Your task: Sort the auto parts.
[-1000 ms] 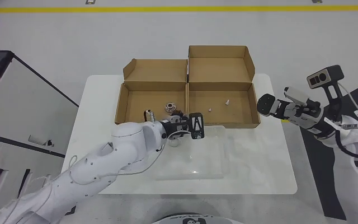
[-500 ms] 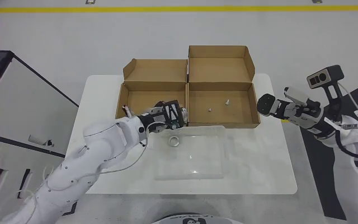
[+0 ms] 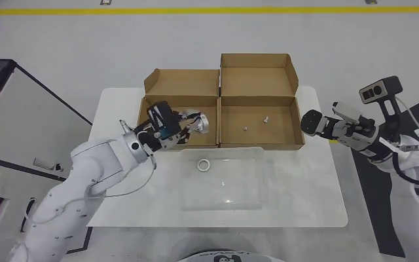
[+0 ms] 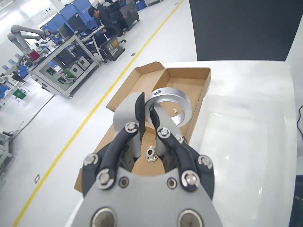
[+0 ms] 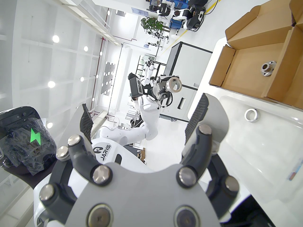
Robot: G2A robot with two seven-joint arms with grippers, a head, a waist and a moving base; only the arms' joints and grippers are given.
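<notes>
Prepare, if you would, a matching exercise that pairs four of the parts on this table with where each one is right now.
Things:
1. large metal ring
2. small ring
3. flanged hub
4. two small bolts

Places:
A. lying on the floor of the left box
B. inside the right box
C. clamped in the left gripper
D. lying in the clear tray

Pairs: 1-C, 2-D, 3-A, 4-B.

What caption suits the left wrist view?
Left gripper pinches the metal ring by its rim above a cardboard box holding a small flanged part.
</notes>
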